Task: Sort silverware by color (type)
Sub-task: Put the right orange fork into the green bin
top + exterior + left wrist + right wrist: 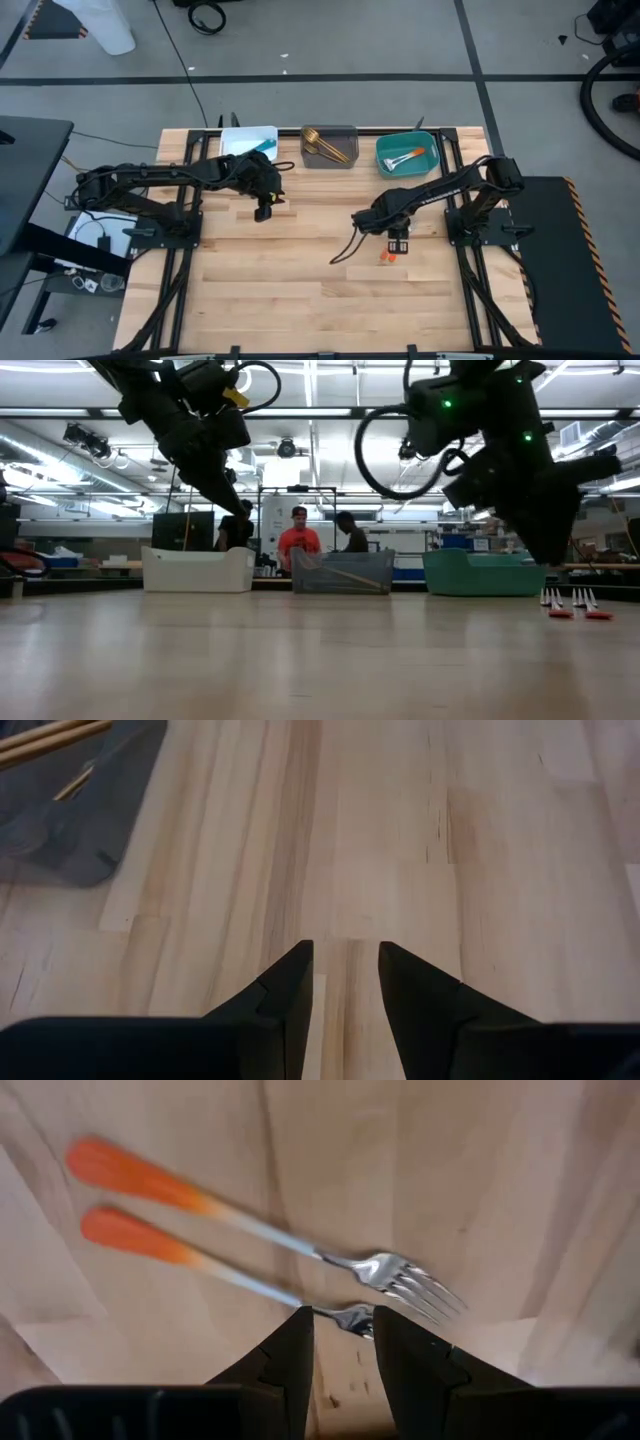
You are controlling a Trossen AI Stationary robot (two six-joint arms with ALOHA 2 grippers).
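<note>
Two silver forks with orange handles (pixel 190 1200) lie side by side flat on the wooden table (pixel 300 280), also seen as forks (pixel 570 605) at the right of the low view. My right gripper (pixel 340 1312) hovers open just above them, pointing steeply down, and the nearer fork's head (pixel 350 1318) shows between its fingertips. My left gripper (pixel 345 945) stands open over bare wood near the grey bin (pixel 70 830), holding nothing. In the high view my left gripper (pixel 262 212) is at mid-left and my right gripper (pixel 398 245) at mid-right.
Along the far edge stand a white bin (pixel 247 143), a grey bin (pixel 330 146) with gold utensils, and a teal bin (pixel 407 155) with an orange-handled utensil. A black cable (pixel 345 250) trails beside the right arm. People stand beyond the table (pixel 300 540).
</note>
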